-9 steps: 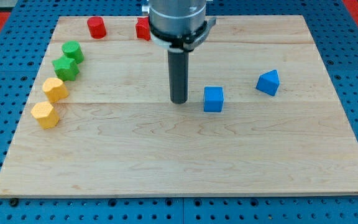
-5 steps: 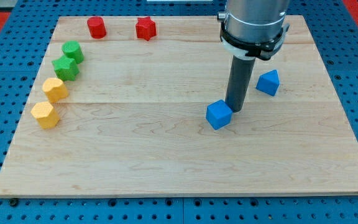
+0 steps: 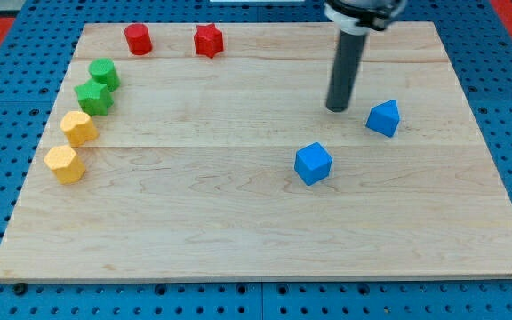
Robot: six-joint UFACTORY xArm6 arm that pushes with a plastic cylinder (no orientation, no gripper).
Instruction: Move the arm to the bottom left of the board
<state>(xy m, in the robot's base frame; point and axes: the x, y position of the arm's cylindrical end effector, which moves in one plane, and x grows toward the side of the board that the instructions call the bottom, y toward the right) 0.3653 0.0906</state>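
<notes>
Wooden board [image 3: 238, 222] carries my tip [image 3: 337, 108] near two blue blocks [image 3: 313, 164].

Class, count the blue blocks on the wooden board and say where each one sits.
2. One blue cube lies right of the board's centre; another blue block sits further toward the view's right, just right of my tip. None looks hidden.

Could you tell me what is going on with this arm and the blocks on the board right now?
My tip rests on the wooden board in the view's upper right, touching nothing. It sits just left of the blue wedge-like block and above the blue cube. The bottom left corner, where I am meant to go, is far off. The yellow, green and red blocks line the view's left and top edges.
</notes>
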